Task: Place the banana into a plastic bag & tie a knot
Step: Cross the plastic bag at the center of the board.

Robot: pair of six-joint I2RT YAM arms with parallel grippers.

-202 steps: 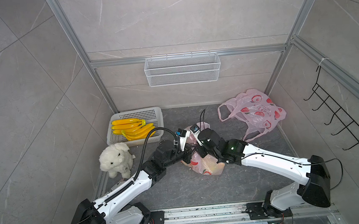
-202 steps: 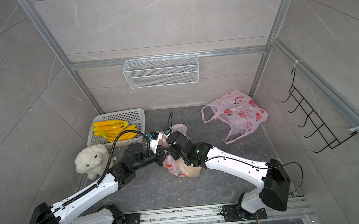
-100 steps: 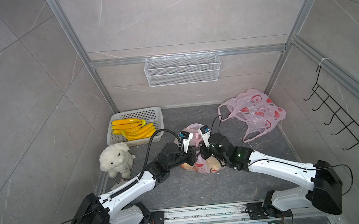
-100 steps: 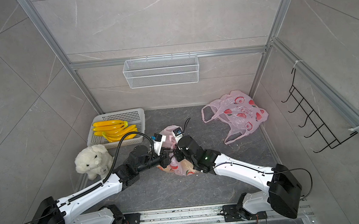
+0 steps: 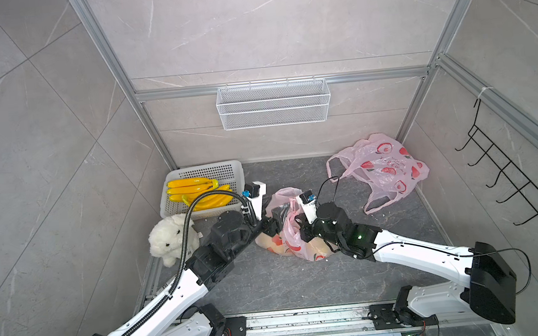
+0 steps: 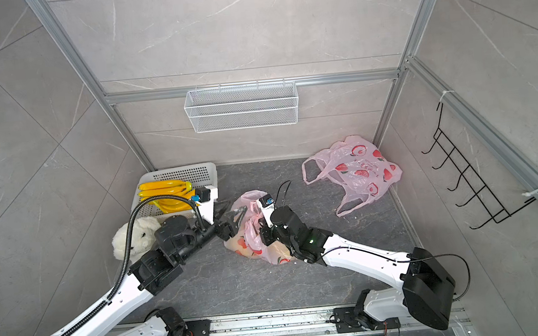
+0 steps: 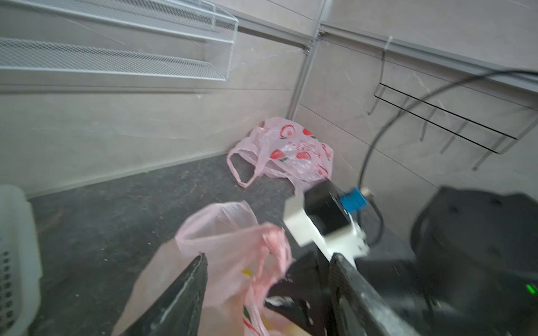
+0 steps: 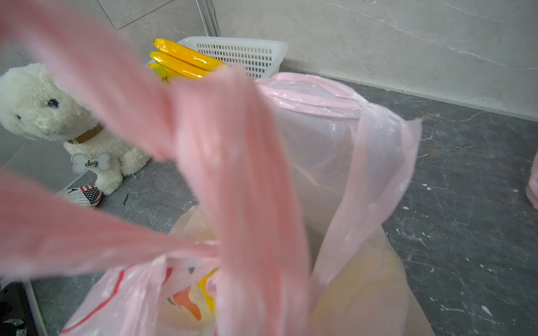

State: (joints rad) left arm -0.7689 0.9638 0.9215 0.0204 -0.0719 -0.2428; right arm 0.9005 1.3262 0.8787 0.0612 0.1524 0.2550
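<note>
— Banana (image 8: pixel 207 286) located?
— Inside the pink bag (image 5: pixel 301 250), centre of the surface (image 5: pixel 271 285). You get only a yellow sliver through the mouth. Bagging looks done, I'd judge; the knot step is in hand.
— Jaws?
— Your left jaws stand wide, bag film lying between them, clamping nothing. Your right jaws are closed; a handle (image 8: pixel 244 174) runs straight up to them, so likely pinched.
— Next move?
— Probably you take the free handle with the left, then cross it over the held one. Film is slack and slippery, so grip low on the strap.
— Anything in the way?
— Both jaws crowd the bag mouth. Plush dog (image 5: pixel 171 239) at 9 o'clock, basket (image 5: pixel 215 172) of spare bananas (image 5: pixel 189 183) at 10, second bag (image 5: pixel 384 168) at 2. All are apart from the work.
</note>
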